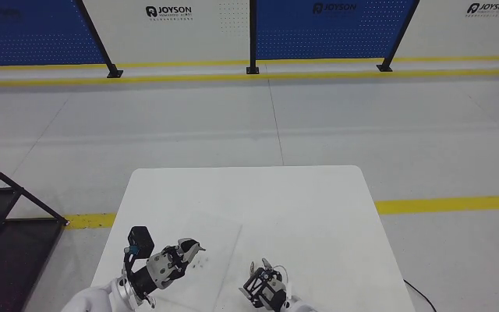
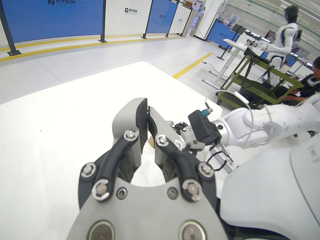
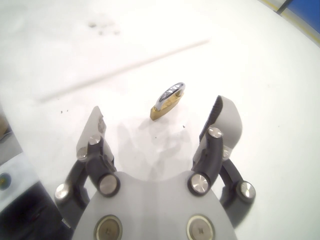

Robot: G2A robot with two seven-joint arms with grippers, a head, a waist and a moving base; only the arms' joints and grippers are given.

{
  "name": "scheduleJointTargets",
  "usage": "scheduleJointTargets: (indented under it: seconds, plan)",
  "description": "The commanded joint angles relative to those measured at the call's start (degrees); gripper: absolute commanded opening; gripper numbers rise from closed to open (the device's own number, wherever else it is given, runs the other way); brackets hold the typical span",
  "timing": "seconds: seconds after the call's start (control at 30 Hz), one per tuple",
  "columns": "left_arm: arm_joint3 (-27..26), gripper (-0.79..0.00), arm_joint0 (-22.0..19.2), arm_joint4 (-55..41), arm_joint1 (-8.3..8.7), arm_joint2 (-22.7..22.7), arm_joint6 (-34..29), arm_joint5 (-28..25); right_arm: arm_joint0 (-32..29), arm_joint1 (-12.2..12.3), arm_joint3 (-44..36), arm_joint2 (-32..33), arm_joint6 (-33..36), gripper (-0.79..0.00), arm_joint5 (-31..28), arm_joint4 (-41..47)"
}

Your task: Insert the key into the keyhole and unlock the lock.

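Note:
A small brass padlock with a chrome shackle stands on the white table, shackle pointing up. My right gripper hovers just above and behind it, open, one finger to each side and neither touching it. My left gripper is held above the table near its front left, shut on a thin dark sliver that I take for the key; only its edge shows between the pads. In the top view the left gripper and right gripper sit close together by the near edge.
A clear flat sheet lies on the table under and ahead of the left gripper; its edge runs past the lock. Beyond the table's right side stand a green cart and another desk. The far half of the table is bare.

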Motion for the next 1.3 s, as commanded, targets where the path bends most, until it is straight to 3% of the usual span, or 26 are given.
scheduleJointTargets:
  seconds: [0.0,0.43,0.53,0.6,0.83,1.03,1.27]
  plan:
    - [0.00,-0.785,0.00,0.00,0.00,0.00,0.00,0.00,0.69,-0.21,0.76,-0.43,-0.06,-0.400,0.54,0.33]
    - [0.00,-0.785,0.00,0.00,0.00,0.00,0.00,0.00,2.95,-0.92,3.42,-1.91,0.04,-0.585,2.13,1.42]
    - [0.00,-0.785,0.00,0.00,0.00,0.00,0.00,0.00,3.01,-0.96,3.50,-1.92,-0.22,-0.656,2.38,1.77]
    - [0.00,-0.785,0.00,0.00,0.00,0.00,0.00,0.00,2.94,-0.95,3.43,-1.85,-0.58,-0.785,2.55,1.96]
    - [0.05,-0.785,-0.49,-0.49,-0.05,0.38,0.24,1.02,1.99,-0.59,0.85,0.38,-3.89,-0.785,3.47,4.36]
    - [0.63,-0.785,-1.63,-6.09,-0.10,2.06,0.62,1.57,0.26,0.13,-3.03,6.04,-9.07,-0.785,-3.41,18.31]
    - [2.96,-0.785,-3.09,-18.69,0.10,5.55,-0.74,-3.21,-1.21,1.04,-4.94,11.56,-14.98,-0.785,-18.54,35.43]
